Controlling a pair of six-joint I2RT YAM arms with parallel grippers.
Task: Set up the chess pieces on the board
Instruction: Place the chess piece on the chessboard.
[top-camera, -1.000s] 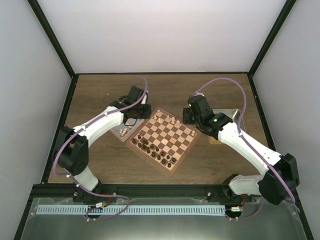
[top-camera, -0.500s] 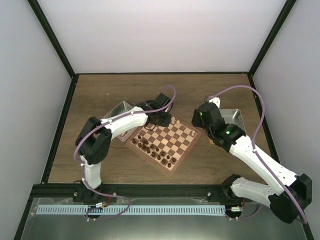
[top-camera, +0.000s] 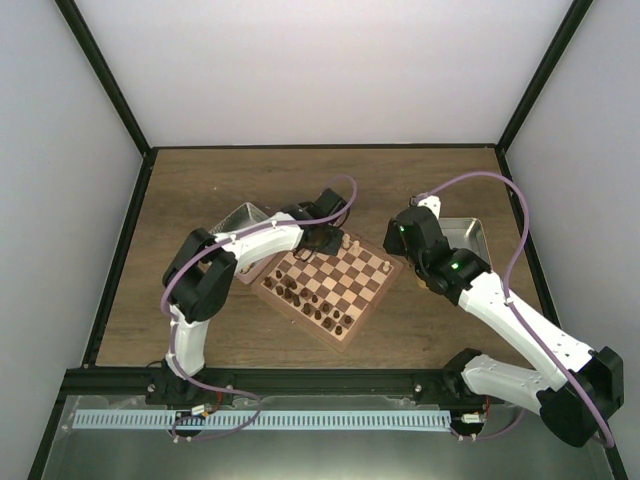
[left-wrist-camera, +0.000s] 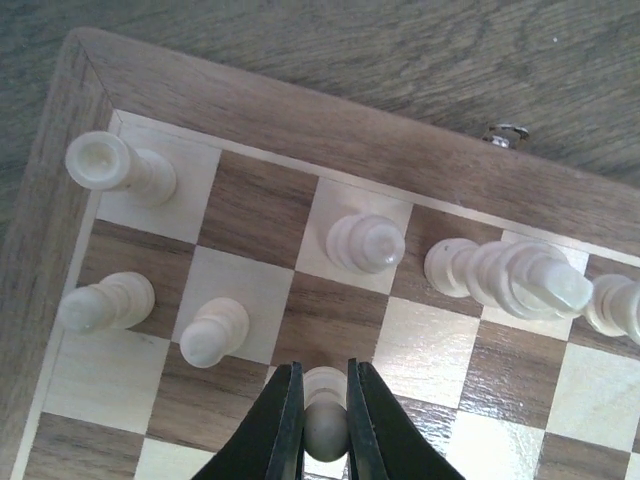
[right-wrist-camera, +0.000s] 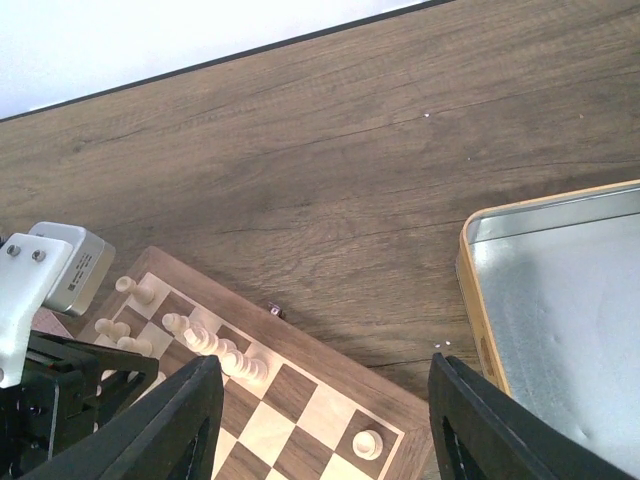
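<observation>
The board (top-camera: 352, 272) held dark pieces (top-camera: 305, 300) on its near side, beige chess pieces (left-wrist-camera: 365, 243) at its far edge. There the left gripper (left-wrist-camera: 324, 400) kept its jaws pinched on a pawn (left-wrist-camera: 325, 432). The right gripper (right-wrist-camera: 325, 385) had its jaws spread near a silver tray (top-camera: 466, 236).

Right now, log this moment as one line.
left gripper: shut on light piece over board | right gripper: open, empty, between board and metal tray | chess pieces: partly set

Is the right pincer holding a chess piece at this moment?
No, the right pincer stands wide open and nothing sits in its gap.
</observation>
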